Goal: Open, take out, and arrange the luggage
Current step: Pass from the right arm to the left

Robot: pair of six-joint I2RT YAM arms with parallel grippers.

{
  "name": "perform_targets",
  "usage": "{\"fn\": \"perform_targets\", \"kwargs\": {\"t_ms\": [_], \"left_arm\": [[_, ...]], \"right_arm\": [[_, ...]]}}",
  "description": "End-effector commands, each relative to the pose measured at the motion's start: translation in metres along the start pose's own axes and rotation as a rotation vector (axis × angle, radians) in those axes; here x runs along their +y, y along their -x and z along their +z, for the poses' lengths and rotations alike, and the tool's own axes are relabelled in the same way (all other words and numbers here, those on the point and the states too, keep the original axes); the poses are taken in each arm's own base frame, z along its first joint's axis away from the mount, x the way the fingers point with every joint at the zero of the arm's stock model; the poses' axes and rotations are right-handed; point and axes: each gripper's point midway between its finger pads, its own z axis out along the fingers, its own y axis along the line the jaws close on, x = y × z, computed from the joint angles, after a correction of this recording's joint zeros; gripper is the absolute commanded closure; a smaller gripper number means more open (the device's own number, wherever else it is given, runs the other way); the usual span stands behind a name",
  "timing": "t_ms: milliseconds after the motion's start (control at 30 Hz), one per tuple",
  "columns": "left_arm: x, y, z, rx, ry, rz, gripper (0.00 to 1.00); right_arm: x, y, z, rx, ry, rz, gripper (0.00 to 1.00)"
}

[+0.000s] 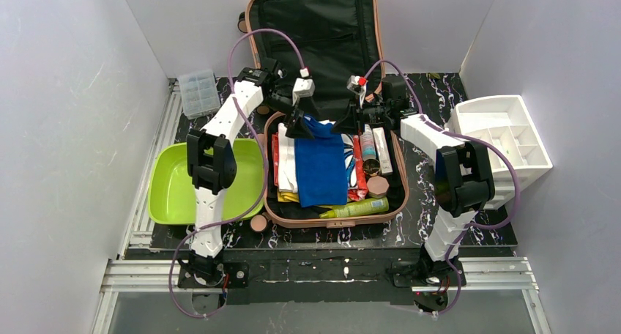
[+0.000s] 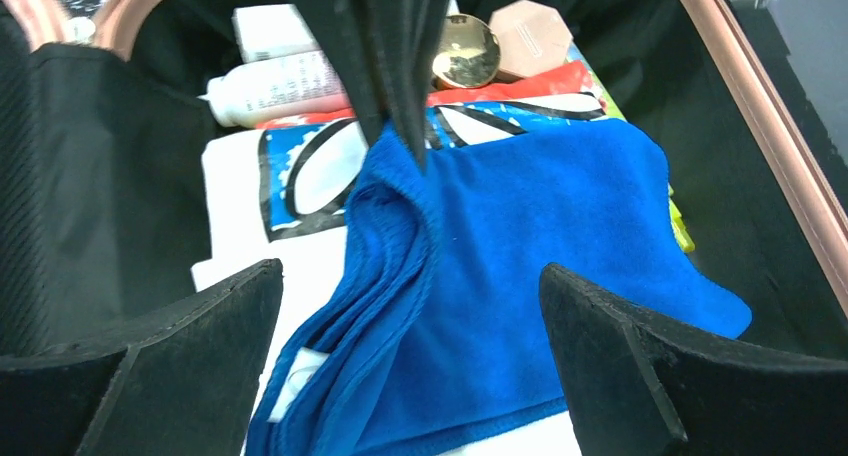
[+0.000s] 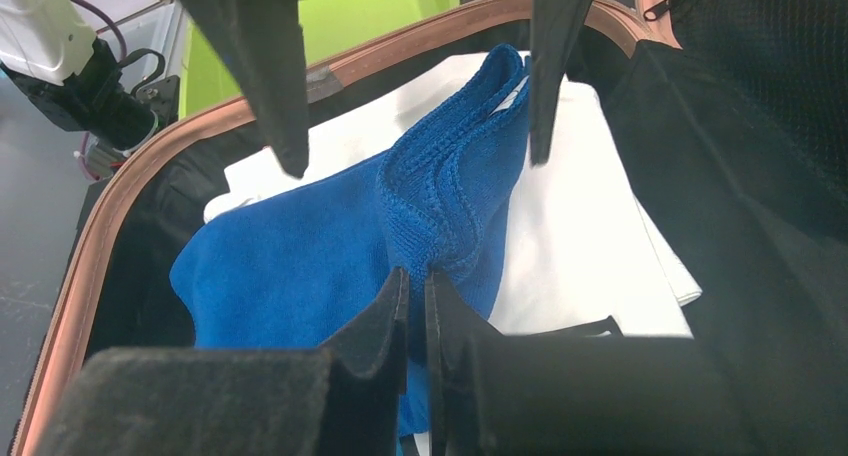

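Inside the salmon-pink hard-shell suitcase (image 1: 333, 217), the right gripper (image 3: 417, 294) pinches the bunched fold of a blue terry cloth (image 1: 320, 169); the left gripper (image 2: 410, 276) gapes empty. Soft, probably floppy; that fold suits gripping.

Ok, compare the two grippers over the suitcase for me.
The left gripper has its jaws wide open; the right gripper has them shut. The right pinches a raised fold of the blue towel; the left holds nothing, its jaws straddling that fold. Both hang over the open suitcase.

Salmon-pink luggage (image 1: 322, 34), blue cloth (image 1: 321, 169)
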Motion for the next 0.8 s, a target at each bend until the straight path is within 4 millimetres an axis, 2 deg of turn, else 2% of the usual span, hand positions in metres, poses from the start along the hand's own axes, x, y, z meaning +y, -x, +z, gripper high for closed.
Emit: {"fn": "perform_targets", "kwargs": {"t_ms": [0,300,500,600,767], "left_arm": [[-0.018,-0.005,0.013,0.056,-0.057,0.074,0.01],[-0.013,-0.023,0.014,0.169,-0.041,0.129,0.01],[0.002,-0.033,0.013,0.237,0.021,0.127,0.01],[0.007,-0.036,0.014,0.257,0.045,0.128,0.06],[0.003,-0.029,0.02,0.237,0.038,0.115,0.13]], "right_arm": [[0.015,0.009,-0.004,-0.016,0.038,-0.043,0.94],[0.015,0.007,-0.003,-0.014,0.045,-0.037,0.94],[0.018,0.008,-0.004,-0.016,0.051,-0.048,0.94],[0.017,0.01,-0.004,-0.016,0.049,-0.048,0.94],[0.017,0.011,-0.004,-0.017,0.049,-0.047,0.93]]}}
